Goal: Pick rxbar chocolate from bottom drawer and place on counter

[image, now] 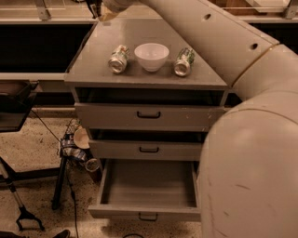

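Note:
The bottom drawer (148, 189) of the grey cabinet is pulled open, and the part of its inside that shows is bare. The rxbar chocolate is in my gripper, partly in view. The counter (139, 74) carries a white bowl (151, 56) between two silver-green cans lying on their sides, one on the left (118, 59) and one on the right (183, 62). My arm (251, 139) sweeps from the lower right up across the counter's right side. My gripper (96, 8) is at the top edge of the view, over the counter's far left corner, mostly cut off.
The two upper drawers (149, 115) are shut, with dark wire handles. A dark stand with cables and a small cup (77, 151) is on the speckled floor left of the cabinet. A black surface (37, 46) lies to the left of the counter.

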Robot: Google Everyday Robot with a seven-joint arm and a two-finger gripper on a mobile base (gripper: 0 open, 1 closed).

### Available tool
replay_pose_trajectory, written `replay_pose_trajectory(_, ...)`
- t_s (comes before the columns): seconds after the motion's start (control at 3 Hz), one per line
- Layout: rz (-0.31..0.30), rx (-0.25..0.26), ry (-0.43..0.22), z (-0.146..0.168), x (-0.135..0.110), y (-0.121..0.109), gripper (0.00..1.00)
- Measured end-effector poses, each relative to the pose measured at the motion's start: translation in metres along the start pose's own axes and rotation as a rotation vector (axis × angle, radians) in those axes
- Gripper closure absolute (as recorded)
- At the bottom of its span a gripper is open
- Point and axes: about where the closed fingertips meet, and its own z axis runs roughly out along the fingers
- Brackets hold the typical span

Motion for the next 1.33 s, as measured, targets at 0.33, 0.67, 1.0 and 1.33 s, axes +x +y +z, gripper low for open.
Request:
replay_pose_trajectory(0.33,-0.060,-0.017,-0.082,-0.004,-0.024,0.015,1.00)
replay_pose_trajectory(0.67,-0.087,-0.013,-0.094,-0.004,-0.029,0.015,1.00)
replay_pose_trajectory(1.0,-0.109,-0.002,-0.098,-0.007,-0.032,0.013,1.00)
replay_pose_trajectory(1.33,-0.146,0.000,-0.164,0.008,-0.050,0.017,1.00)
